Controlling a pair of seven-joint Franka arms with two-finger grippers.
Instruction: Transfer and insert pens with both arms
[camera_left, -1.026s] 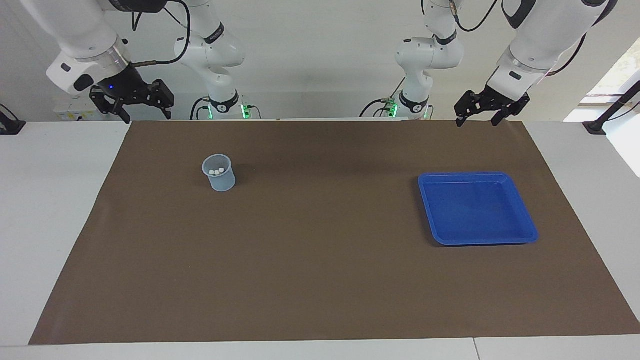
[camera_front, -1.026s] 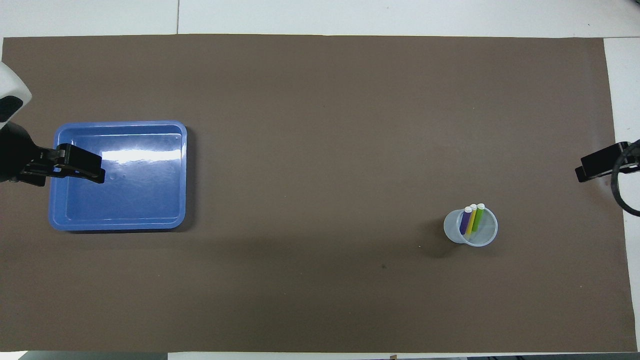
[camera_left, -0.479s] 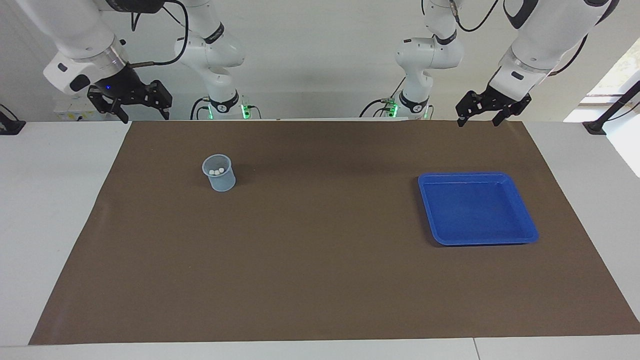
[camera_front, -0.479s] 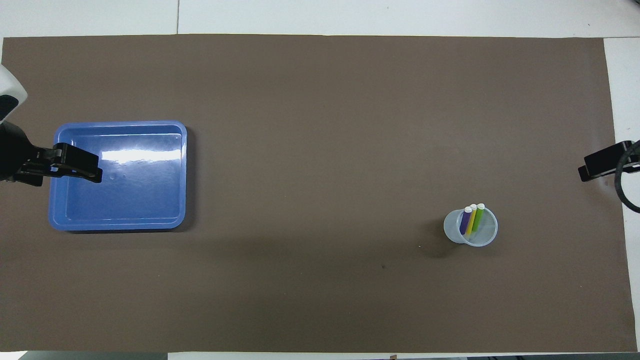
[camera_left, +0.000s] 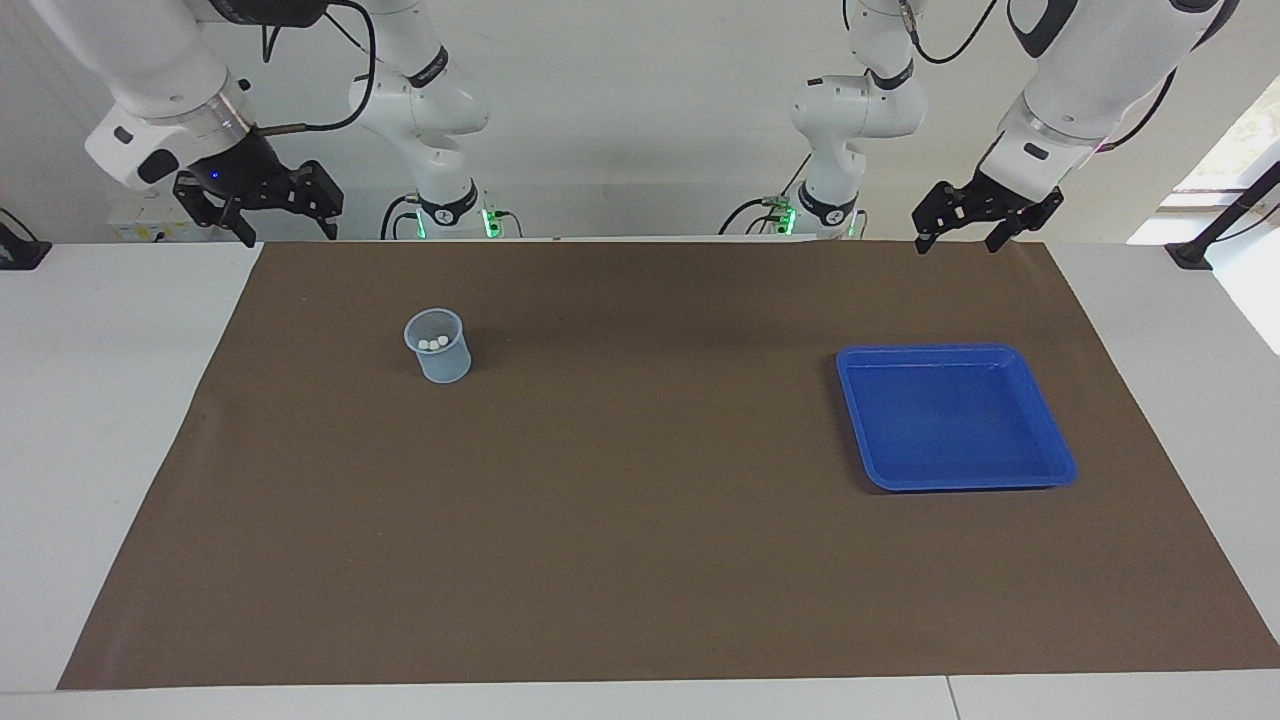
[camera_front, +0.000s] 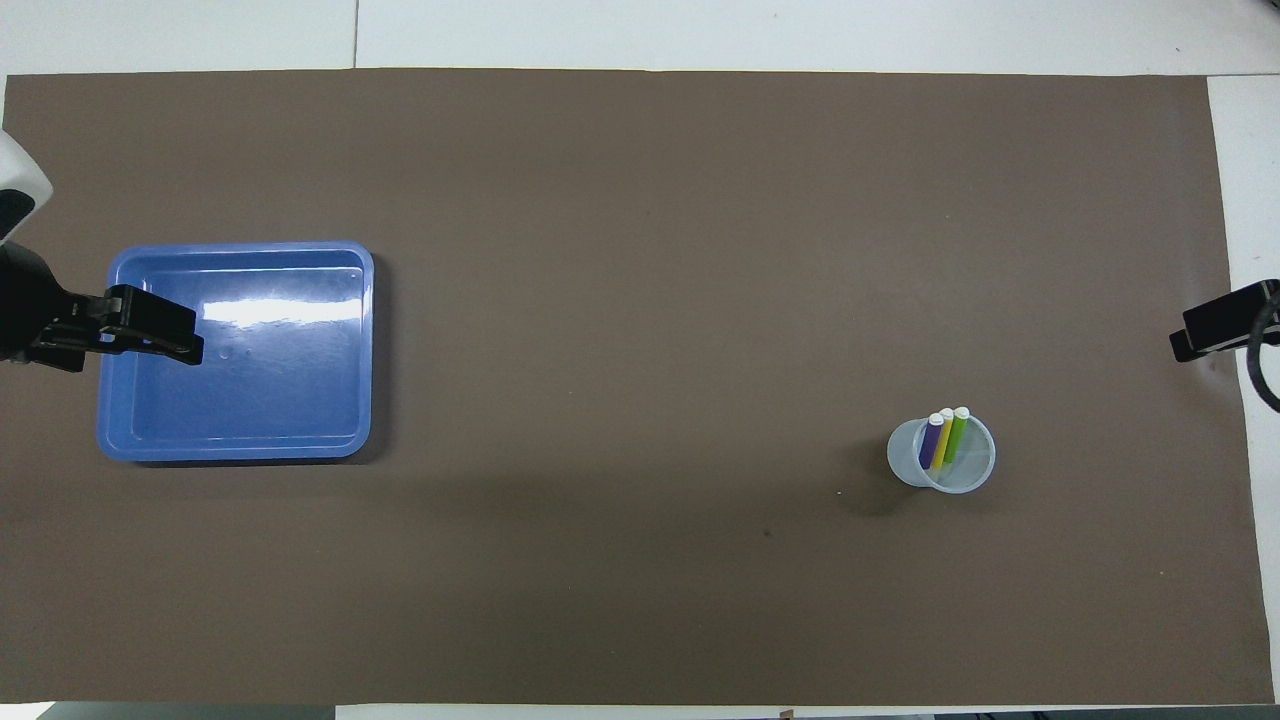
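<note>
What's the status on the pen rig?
Left pincer and right pincer open, raised at the robots' table edge. Three pens upright in the cup. Blue tray empty. Nothing in the way.

Lab: twin robot arms (camera_left: 430, 90), matted table (camera_left: 640, 600)

Two chunky white arms are seen, left arm (camera_left: 1080, 70) and right arm (camera_left: 150, 70), all glossy rounded shells with black bands at the joints. A silver ring is fitted at each wrist, then a black skeletal two-finger tool: left tool (camera_left: 978, 230), right tool (camera_left: 268, 210). Black cables are looped along the links, green lights glow at both bases, and a tiny blue LED is spotted on the right tool.
</note>
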